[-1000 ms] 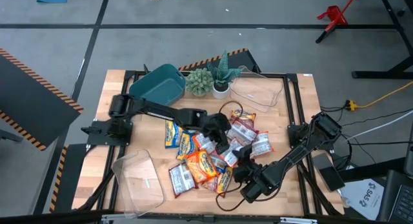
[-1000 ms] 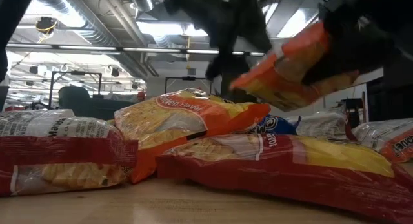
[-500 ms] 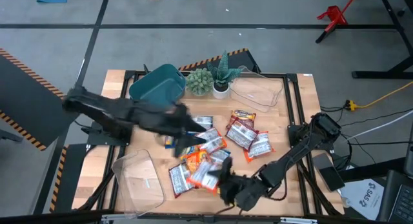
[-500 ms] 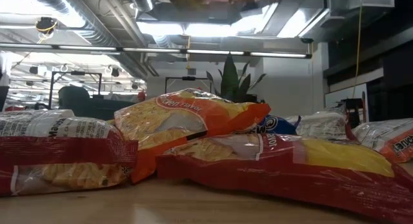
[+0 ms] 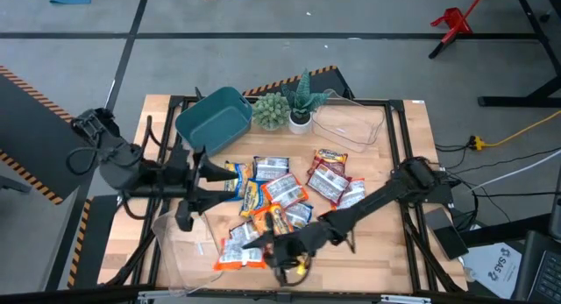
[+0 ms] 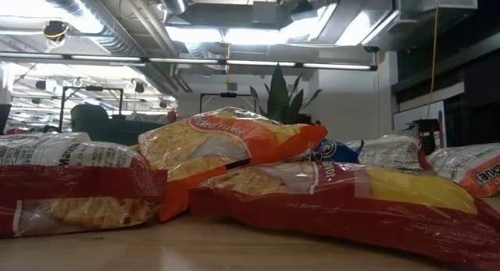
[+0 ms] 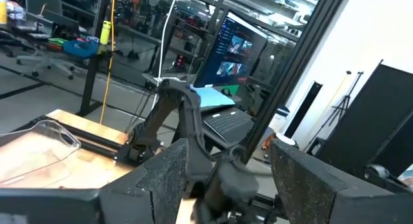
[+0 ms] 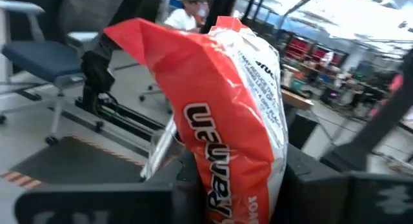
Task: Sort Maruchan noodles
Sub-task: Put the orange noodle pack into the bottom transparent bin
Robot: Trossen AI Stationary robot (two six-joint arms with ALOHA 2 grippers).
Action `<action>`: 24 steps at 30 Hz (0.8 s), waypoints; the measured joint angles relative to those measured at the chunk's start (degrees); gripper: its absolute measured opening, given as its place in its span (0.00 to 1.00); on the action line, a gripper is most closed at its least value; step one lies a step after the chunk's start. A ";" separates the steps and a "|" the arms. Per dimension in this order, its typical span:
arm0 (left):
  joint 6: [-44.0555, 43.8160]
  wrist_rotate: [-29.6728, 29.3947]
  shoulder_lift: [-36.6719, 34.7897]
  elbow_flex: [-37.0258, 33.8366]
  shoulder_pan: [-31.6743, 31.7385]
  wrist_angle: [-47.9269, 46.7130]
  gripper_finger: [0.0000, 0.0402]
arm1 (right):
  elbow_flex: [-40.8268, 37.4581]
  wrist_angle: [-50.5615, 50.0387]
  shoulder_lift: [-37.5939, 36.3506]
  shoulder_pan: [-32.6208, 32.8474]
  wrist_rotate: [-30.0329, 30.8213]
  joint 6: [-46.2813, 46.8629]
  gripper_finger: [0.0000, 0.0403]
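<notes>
Several Maruchan noodle packets [image 5: 280, 194] lie heaped at the table's middle, one resting on another; the low view shows the heap [image 6: 234, 138] close up. My right gripper [image 5: 267, 249] is near the front edge, shut on an orange-and-white packet [image 8: 226, 114] that hangs just right of the near-left clear tub [image 5: 180, 238]. My left gripper [image 5: 203, 177] is raised left of the heap. It points toward the right and stands open [image 7: 229, 166] with nothing between its fingers. My right gripper pinches one end of the orange-and-white packet [image 8: 232, 185] between its two fingers. The fingers [image 8: 303, 182] come in level from the table's right. The packet [image 5: 235, 254] sticks out past the fingertips toward the table's left, lifted clear of the table.
A teal bin [image 5: 215, 116] stands at the far left and two potted plants [image 5: 285, 109] at the far middle. A second clear tub [image 5: 351, 124] sits at the far right. Beyond the table the wrist views show desks, screens and a person.
My left gripper has pulled back from the heap toward the table's left edge, risen and tipped level, staying open. My right gripper has carried the orange-and-white packet up and toward the left, from the heap's near right to above the heap's near-left side, and turned level.
</notes>
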 joint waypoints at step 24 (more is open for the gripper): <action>0.13 -2.56 0.42 0.00 -1.13 -0.41 0.52 | 42.72 -14.07 30.36 -4.60 -15.38 -1.73 0.23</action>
